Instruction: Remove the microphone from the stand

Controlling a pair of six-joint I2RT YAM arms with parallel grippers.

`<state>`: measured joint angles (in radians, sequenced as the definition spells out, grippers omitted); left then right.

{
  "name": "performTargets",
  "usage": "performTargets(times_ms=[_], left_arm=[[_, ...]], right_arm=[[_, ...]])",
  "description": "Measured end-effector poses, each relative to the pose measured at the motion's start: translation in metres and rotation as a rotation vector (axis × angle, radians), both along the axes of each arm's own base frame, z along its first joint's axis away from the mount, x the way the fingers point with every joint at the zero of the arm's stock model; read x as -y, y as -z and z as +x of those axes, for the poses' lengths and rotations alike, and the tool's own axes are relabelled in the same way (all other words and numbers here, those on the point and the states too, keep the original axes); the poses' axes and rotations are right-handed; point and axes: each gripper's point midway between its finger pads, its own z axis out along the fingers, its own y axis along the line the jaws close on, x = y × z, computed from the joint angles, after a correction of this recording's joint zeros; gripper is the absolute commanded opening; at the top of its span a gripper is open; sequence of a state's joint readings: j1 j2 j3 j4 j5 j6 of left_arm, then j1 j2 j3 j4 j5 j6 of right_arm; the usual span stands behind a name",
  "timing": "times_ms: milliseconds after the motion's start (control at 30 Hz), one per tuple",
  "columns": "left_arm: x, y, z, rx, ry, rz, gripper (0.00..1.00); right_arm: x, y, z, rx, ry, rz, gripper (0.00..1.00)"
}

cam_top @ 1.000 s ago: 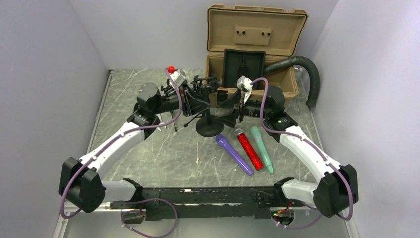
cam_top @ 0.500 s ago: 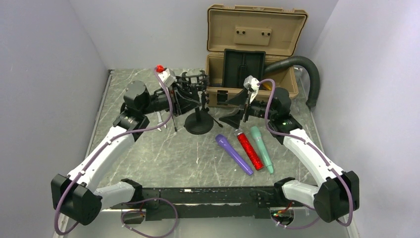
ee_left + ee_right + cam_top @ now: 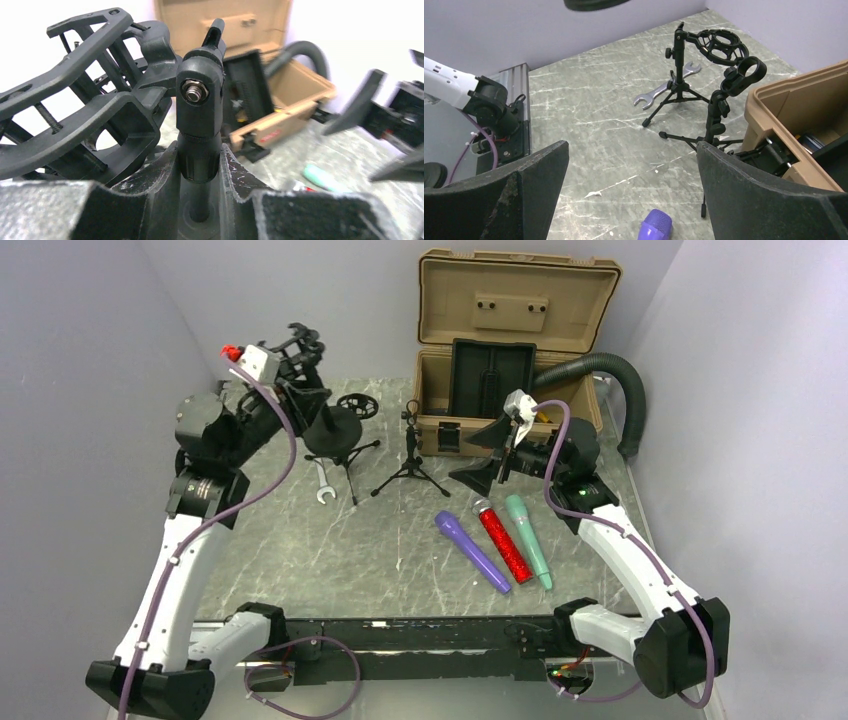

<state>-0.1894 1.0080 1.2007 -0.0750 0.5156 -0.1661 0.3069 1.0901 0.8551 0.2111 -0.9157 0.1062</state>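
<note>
My left gripper (image 3: pixel 303 390) is shut on the pole of a black round-base stand (image 3: pixel 333 430) and holds it upright in the air at the back left. In the left wrist view the pole (image 3: pixel 199 150) sits clamped between the fingers (image 3: pixel 150 180), and the stand's black shock mount (image 3: pixel 90 100) shows nothing inside. Purple (image 3: pixel 472 551), red glitter (image 3: pixel 502 541) and teal (image 3: pixel 528 540) microphones lie side by side on the table. My right gripper (image 3: pixel 485 455) hangs open above their heads, with the purple head (image 3: pixel 655 225) below its gap and nothing between its fingers (image 3: pixel 524 195).
Two black tripod stands (image 3: pixel 345 440) (image 3: pixel 410 455) stand mid-table, one with a shock mount (image 3: pixel 723 45), the other with a clip (image 3: pixel 744 72). A wrench (image 3: pixel 322 480) lies beside them. An open tan case (image 3: pixel 515 350) and a black hose (image 3: pixel 620 390) are at the back right.
The left arm has carried the round-base stand through the air, up and to the left. The right gripper has opened wide and drawn back to the right.
</note>
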Motion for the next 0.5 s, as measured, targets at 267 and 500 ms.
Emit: performTargets(times_ms=[267,500], left_arm=[[-0.084,0.01,0.035,0.021,-0.408,0.044,0.0],[-0.141,0.073,0.055,-0.088,-0.646,0.084,0.0]], right_arm=[[0.001,0.0,0.002,-0.002,0.009,0.001,1.0],[0.002,0.0,0.003,-0.006,0.015,0.002,1.0]])
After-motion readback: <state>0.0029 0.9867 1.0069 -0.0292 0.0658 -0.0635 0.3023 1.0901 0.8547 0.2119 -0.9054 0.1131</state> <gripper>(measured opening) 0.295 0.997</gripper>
